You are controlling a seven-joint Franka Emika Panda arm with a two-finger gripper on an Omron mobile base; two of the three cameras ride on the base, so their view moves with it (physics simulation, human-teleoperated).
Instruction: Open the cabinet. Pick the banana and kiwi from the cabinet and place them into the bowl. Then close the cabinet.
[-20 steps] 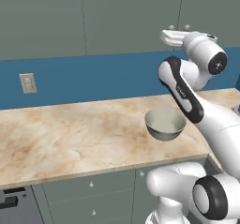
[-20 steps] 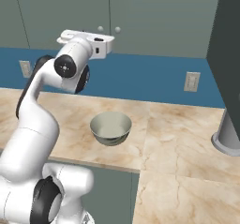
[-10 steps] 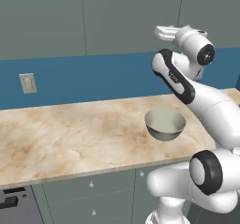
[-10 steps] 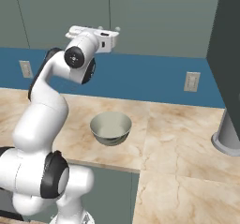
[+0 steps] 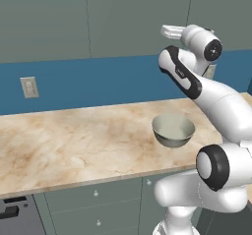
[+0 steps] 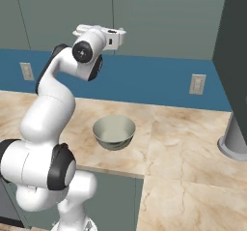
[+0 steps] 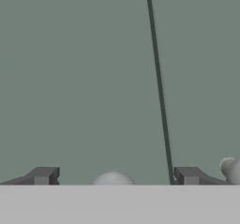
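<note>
gripper: we're holding the gripper [image 7: 112,177] right up at the cabinet [image 7: 84,78] doors, jaws spread wide and gripping nothing
knob: one white knob [image 7: 112,180] is sitting between our fingertips [image 7: 43,174], the second knob [image 7: 231,168] just past the door seam
cabinet: both doors are looking shut
banana/kiwi: presumably inside, we can't tell
bowl: the bowl [image 5: 173,129] is sitting empty near the counter [image 5: 74,145] front edge
progress: we're judging everything is left; nothing opened, picked or placed yet
</note>
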